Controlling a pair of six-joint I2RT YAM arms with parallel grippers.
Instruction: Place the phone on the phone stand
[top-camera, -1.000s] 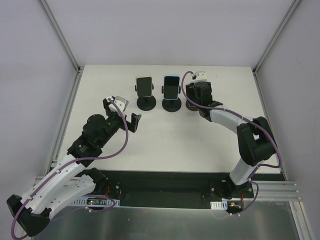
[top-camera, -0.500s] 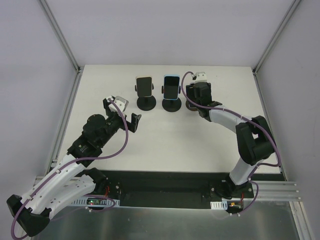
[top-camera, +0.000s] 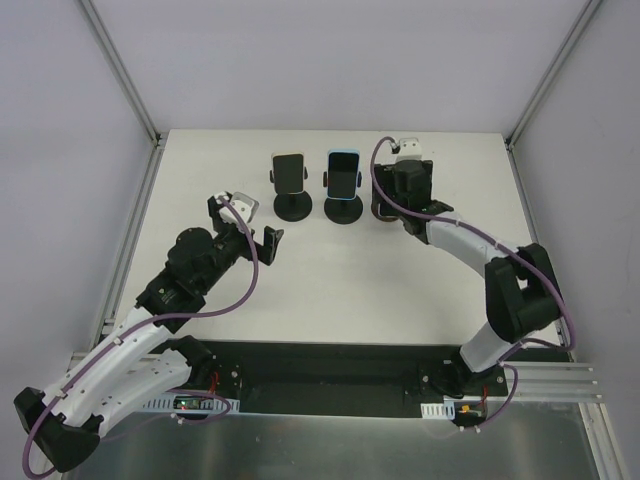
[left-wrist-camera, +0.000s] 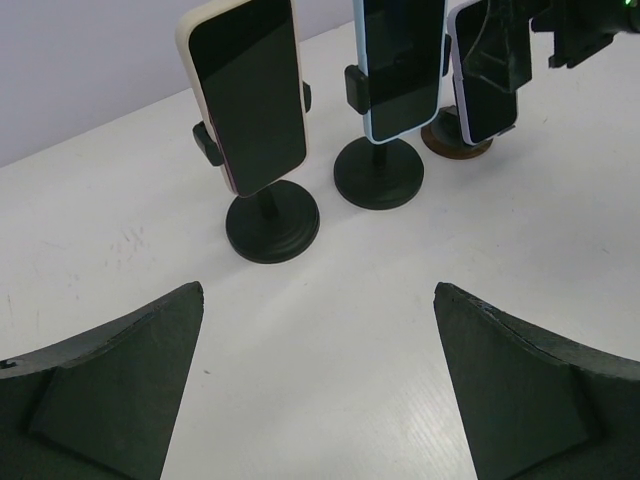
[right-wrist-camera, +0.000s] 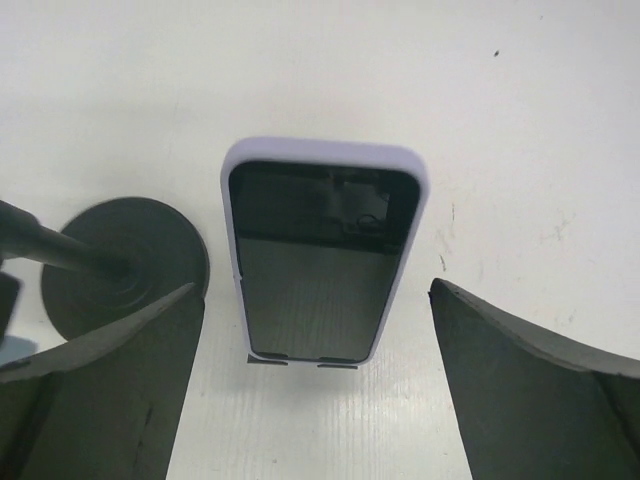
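Pale-lilac-cased black-screen phone (right-wrist-camera: 322, 250) sits propped on the round brown-based stand (left-wrist-camera: 455, 142).
I've got the right gripper (right-wrist-camera: 315, 300) spread wide either side of it, touching nothing; left gripper (left-wrist-camera: 318, 300) gapes empty, well back from it.

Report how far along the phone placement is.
Done: the cream phone and blue phone sit clamped on black stands, and the lavender phone appears seated on the brown-based stand. In hand: nothing; the right gripper brackets the lavender phone with open jaws, clear of both edges; the left gripper is open, empty. Left: withdrawing the right arm.
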